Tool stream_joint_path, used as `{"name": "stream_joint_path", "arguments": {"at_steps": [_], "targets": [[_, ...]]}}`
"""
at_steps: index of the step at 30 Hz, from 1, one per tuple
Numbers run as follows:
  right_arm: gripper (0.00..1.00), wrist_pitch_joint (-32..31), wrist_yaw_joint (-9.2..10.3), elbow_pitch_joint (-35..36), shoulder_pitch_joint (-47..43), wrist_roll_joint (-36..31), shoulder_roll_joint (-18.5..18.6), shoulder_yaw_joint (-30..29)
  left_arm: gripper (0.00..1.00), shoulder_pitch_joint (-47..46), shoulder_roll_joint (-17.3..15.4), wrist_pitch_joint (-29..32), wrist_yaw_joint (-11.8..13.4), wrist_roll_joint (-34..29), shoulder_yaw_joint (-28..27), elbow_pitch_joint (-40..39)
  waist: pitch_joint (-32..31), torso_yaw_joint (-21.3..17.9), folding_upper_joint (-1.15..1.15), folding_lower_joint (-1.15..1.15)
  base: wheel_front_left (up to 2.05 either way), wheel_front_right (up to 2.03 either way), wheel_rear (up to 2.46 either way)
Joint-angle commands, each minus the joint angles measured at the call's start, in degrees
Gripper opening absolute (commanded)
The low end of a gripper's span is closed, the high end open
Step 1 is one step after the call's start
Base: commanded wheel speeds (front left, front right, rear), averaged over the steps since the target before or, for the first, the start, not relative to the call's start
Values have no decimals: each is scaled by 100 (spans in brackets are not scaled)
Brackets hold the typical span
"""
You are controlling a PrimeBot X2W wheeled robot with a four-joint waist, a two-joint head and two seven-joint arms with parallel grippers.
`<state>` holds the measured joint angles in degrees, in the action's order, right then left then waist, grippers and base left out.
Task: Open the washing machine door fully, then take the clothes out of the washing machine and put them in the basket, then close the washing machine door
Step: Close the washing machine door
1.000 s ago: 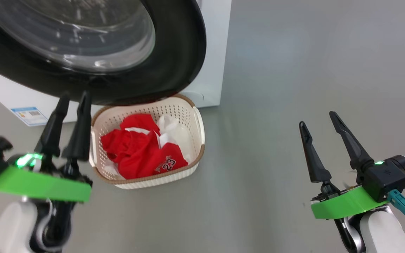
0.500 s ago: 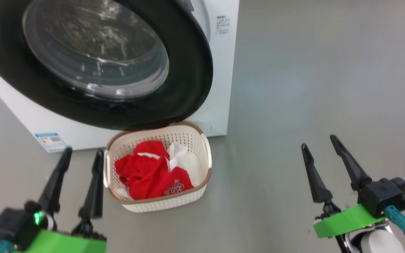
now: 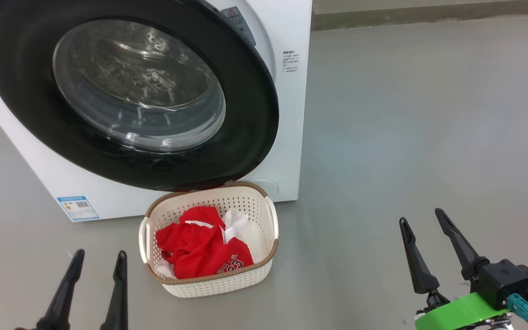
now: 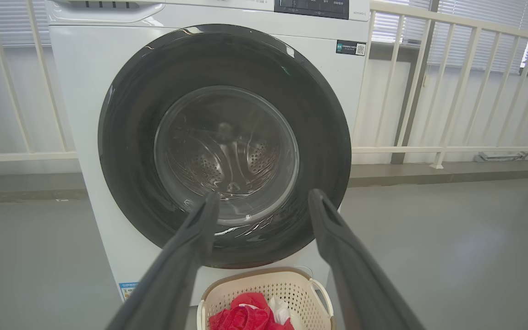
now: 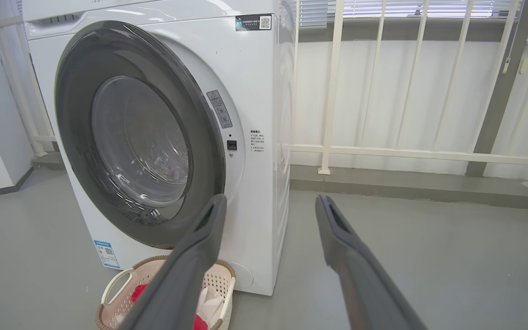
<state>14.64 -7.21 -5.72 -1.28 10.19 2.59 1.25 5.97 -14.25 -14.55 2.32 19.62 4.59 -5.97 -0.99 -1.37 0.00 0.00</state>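
step: door-close check | left fingers [image 3: 63, 288] lower left, right fingers [image 3: 417, 266] lower right: both spread wide, empty | washing machine door [image 3: 140, 87] upper left, stands ajar | clothes [image 3: 200, 250] inside basket [image 3: 213, 286], bottom centre | do: press gently until rim sits flush

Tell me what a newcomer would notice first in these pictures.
The glossy black washing machine door with its bulging glass window dominates the upper left of the head view, slightly ajar. Just below it in that view, on the grey floor, bright red clothes lie in a cream basket.

Grey floor [image 3: 406, 137]: washing machine [image 3: 288, 137], basket [image 3: 211, 287]
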Motion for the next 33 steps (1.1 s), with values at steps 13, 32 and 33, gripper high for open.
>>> {"name": "stream_joint_path", "arguments": {"at_steps": [13,32,33], "targets": [[100,36,-28,132,-21,68,29,167,100,-6,216,-44,-188,-407,-414,35,-65,81,0,0,0,0,0],[0,36,-28,-360,973,-114,29,314,100,-201,559,-45,-337,-483,-244,-344,384,463,0,0,0,0,0],[0,36,-28,-436,1095,-112,29,330,100,-232,577,-45,-345,-475,-224,-381,449,497,0,0,0,0,0]]}}
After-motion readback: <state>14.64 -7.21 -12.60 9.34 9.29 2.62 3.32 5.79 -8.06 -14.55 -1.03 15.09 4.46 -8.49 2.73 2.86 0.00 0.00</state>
